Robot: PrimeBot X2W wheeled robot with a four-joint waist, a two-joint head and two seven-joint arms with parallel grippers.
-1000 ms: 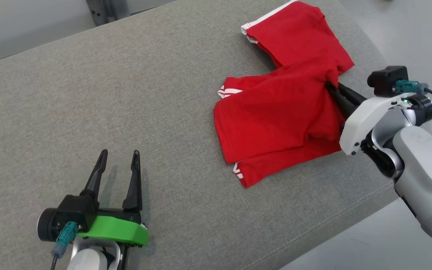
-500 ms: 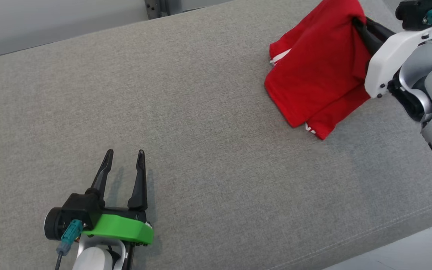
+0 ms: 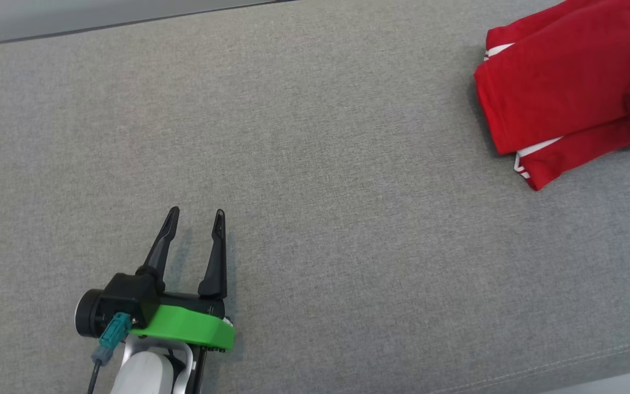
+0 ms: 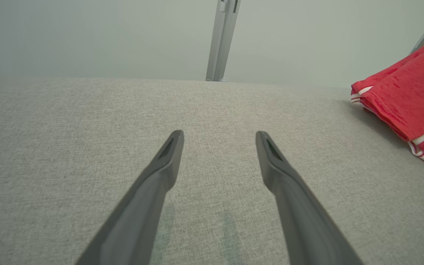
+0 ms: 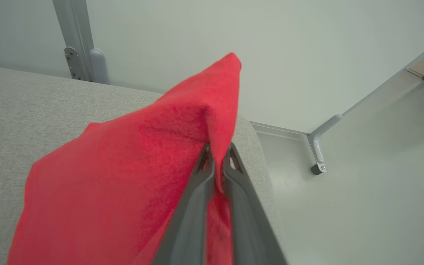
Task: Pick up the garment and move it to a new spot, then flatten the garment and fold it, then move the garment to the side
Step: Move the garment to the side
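The red garment [image 3: 566,93] sits at the far right of the grey table [image 3: 315,164], and the head view's right edge cuts it off. It is bunched in layers. White stripes show at its left corner and along its near hem, and a dark shadow lies on the cloth beside its left edge.

In the right wrist view the right gripper [image 5: 218,147] is clamped on the garment [image 5: 123,184]. Its two fingers are pressed almost together, with a fold of red fabric pinched between the tips. A peak of cloth stands above the tips, and the rest spreads down and to the left over the table [image 5: 20,121]. Beyond the table's right end are pale floor [image 5: 344,221] and a metal bracket [image 5: 318,147], and a grey post [image 5: 76,40] stands against the far wall.

The left gripper [image 3: 197,212] is at the near left of the table, well apart from the garment. Its fingers are spread, nothing is between them, and they point toward the far side. Its own wrist view shows bare grey fabric between the open fingers [image 4: 219,135], with faint shadows under them (whether the tips touch the cloth I cannot tell). The garment [image 4: 410,95] is off to the right there, with its striped lower edge [image 4: 423,149] low against the table.
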